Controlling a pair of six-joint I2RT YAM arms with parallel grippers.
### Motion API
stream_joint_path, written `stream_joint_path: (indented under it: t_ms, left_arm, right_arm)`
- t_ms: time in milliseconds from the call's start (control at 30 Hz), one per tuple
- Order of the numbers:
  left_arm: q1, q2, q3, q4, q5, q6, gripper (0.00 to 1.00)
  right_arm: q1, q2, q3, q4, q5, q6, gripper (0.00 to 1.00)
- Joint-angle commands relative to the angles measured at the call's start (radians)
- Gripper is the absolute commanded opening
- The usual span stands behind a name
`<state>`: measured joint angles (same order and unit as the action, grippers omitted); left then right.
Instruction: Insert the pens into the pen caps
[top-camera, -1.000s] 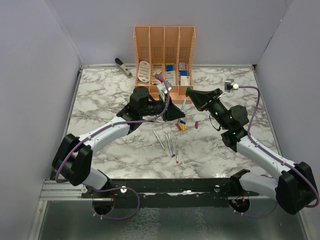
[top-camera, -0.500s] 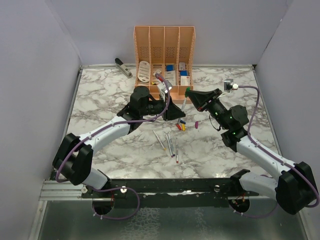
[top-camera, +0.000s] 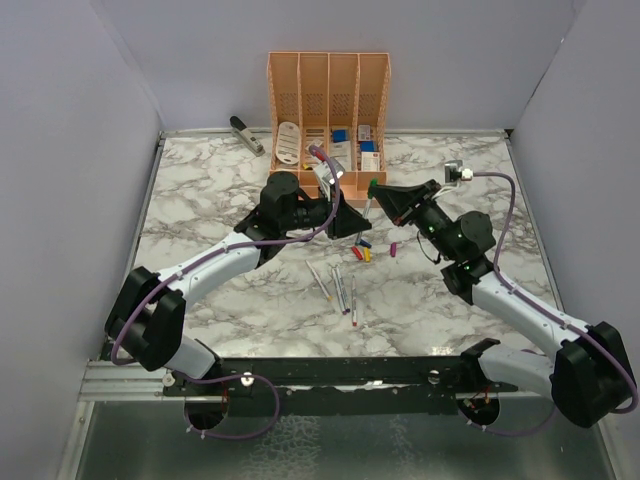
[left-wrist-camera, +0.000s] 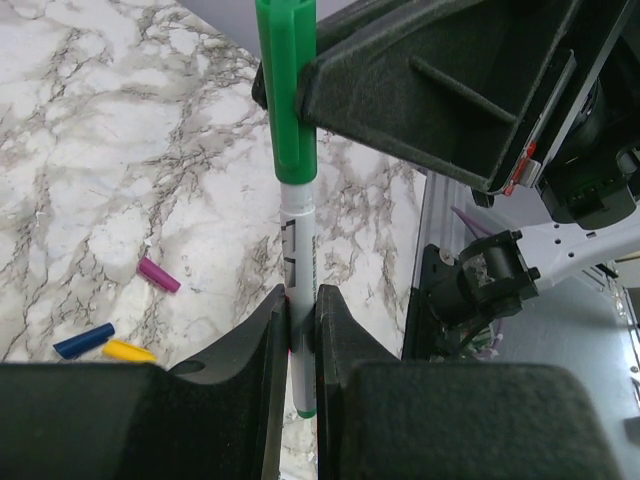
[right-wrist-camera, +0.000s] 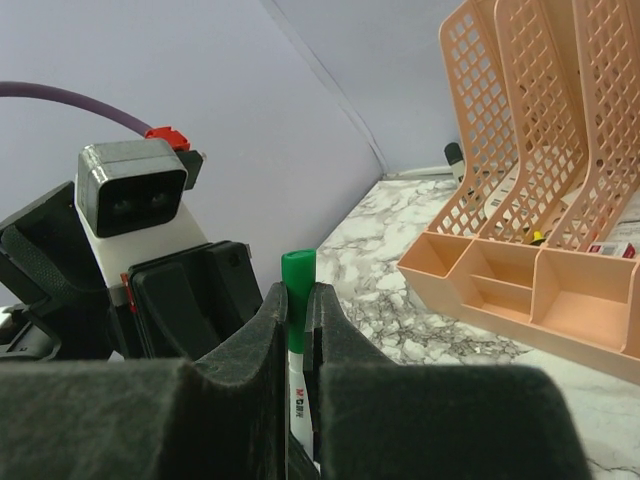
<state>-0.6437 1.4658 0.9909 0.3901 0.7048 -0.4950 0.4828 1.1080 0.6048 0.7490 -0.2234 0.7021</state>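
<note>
Plastic that looks light and slick needs firm pinches: my left gripper (left-wrist-camera: 302, 310) clamps the pen (left-wrist-camera: 298, 230) near its tail, my right gripper (right-wrist-camera: 297, 310) the green cap (left-wrist-camera: 285, 90).

Upright white pen (left-wrist-camera: 298, 255), green cap (left-wrist-camera: 287, 90) over its top end. Four more pens (top-camera: 340, 288) lie flat, roughly parallel. Purple cap (left-wrist-camera: 160, 274), blue cap (left-wrist-camera: 84, 340), yellow cap (left-wrist-camera: 128, 351) lie loose; red cap (top-camera: 357, 254) beside yellow.

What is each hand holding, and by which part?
Left hand: green pen, by its white barrel near the tail. Right hand: green cap, around its middle.
</note>
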Motion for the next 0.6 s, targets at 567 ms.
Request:
stream_joint_path:
  t_ms: [567]
  left_arm:
    - [-0.001, -0.067, 0.044, 0.101, -0.198, -0.003, 0.0]
  right_arm:
    - [0.022, 0.1, 0.039, -0.093, -0.207, 0.009, 0.01]
